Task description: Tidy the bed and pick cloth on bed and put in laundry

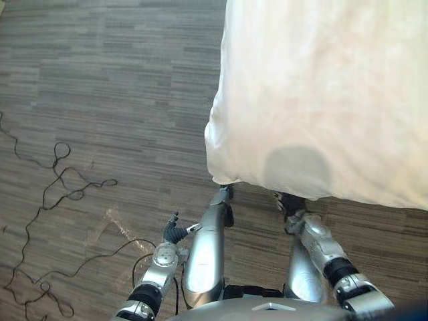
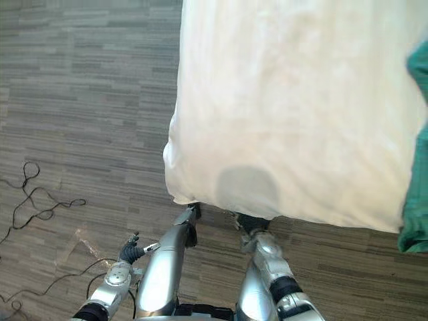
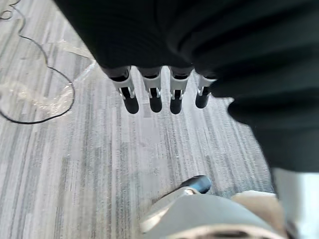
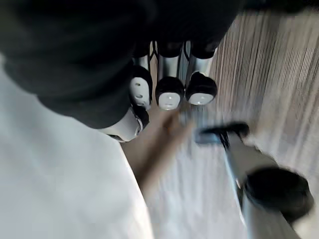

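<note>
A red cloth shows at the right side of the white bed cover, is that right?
Not quite: the cloth is green, not red. The right eye view shows it at the right side of the white bed cover.

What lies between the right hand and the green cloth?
In the right eye view, a bare stretch of the white bed cover lies between the right hand and the green cloth.
</note>
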